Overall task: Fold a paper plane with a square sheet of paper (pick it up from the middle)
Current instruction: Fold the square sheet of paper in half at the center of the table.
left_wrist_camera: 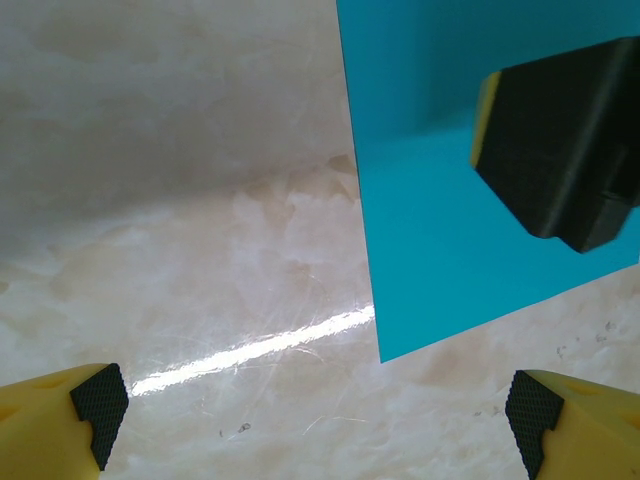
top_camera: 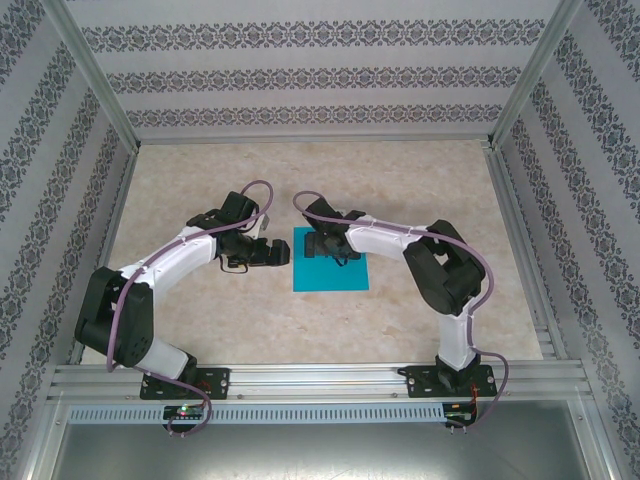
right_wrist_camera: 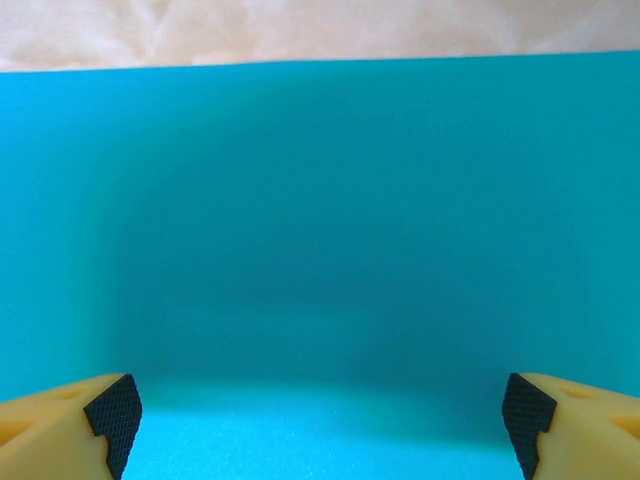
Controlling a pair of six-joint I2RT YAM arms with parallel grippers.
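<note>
Right pincer (right_wrist_camera: 318, 415) spread wide over flat teal-blue square paper sheet (right_wrist_camera: 320, 200); left pincer (left_wrist_camera: 315, 408) spread too, over beige marbled bench (left_wrist_camera: 180, 230) beside it

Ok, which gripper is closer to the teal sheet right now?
Right. The right gripper is open above the far half of the sheet; the left gripper is open beside its left edge.
</note>
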